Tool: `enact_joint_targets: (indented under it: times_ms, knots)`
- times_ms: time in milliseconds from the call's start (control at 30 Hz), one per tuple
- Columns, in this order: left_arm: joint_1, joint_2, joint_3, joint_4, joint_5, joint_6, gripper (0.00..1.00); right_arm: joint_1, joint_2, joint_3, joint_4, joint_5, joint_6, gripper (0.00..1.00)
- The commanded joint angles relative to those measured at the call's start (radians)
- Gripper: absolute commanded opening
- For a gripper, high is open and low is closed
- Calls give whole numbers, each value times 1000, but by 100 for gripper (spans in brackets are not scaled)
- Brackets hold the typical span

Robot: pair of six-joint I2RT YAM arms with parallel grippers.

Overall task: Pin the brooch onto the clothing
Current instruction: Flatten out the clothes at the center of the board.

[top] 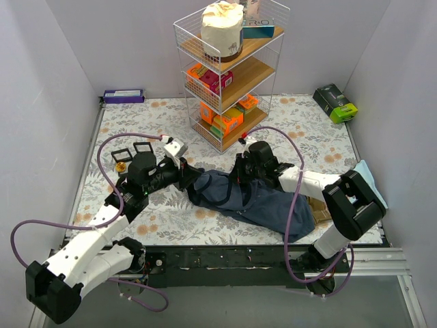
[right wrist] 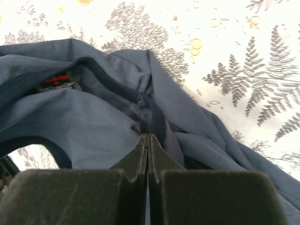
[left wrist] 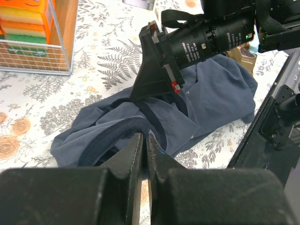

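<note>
The navy-blue clothing (top: 273, 201) lies crumpled on the flowered table cover between my two arms. My left gripper (top: 193, 179) is at its left end; in the left wrist view the jaws (left wrist: 144, 136) are shut on the dark trim of the clothing (left wrist: 211, 98). My right gripper (top: 239, 176) bears down on the upper middle of the clothing; in the right wrist view it (right wrist: 148, 136) is shut on a raised fold with a seam in the clothing (right wrist: 84, 117). A small gold item (top: 121, 166) lies at the left; whether it is the brooch is too small to tell.
A wire shelf rack (top: 232, 75) with boxes stands behind the clothing. Two small black boxes (top: 132, 152) sit by the left arm. A purple box (top: 123, 96) lies at the back left, a green box (top: 336, 102) at the back right, a pale blue cloth (top: 372, 179) by the right elbow.
</note>
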Motion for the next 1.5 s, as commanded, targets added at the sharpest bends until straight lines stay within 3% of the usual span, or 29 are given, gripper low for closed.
enact_joint_targets:
  times_ms: [0, 167, 433, 533, 567, 667, 867, 1133, 1467]
  knots:
    - [6, -66, -20, 18, -68, 4, 0, -6, -57, 55, -19, 105, -54, 1]
    - [7, -114, -35, 39, -116, -2, 0, -5, -77, 57, -109, 236, -102, 1]
    - [6, -102, -31, 29, -111, -1, 0, -5, -151, 11, -89, 130, -80, 1]
    - [6, -96, -29, 25, -108, -1, 0, -5, -174, -3, -63, 34, -66, 16]
    - [7, -94, -29, 25, -107, -1, 0, -3, -177, -12, -56, -5, -62, 26]
    - [7, -91, -28, 25, -104, -1, 0, 3, -179, -24, -45, -29, -54, 36]
    - [7, -90, -29, 27, -100, -2, 0, 35, -143, -24, -69, 6, -72, 43]
    - [7, -83, -28, 24, -100, -2, 0, 89, -79, 32, -140, 121, -105, 43]
    - [7, -80, -28, 21, -111, -1, 0, 132, -70, 51, -191, 256, -106, 29]
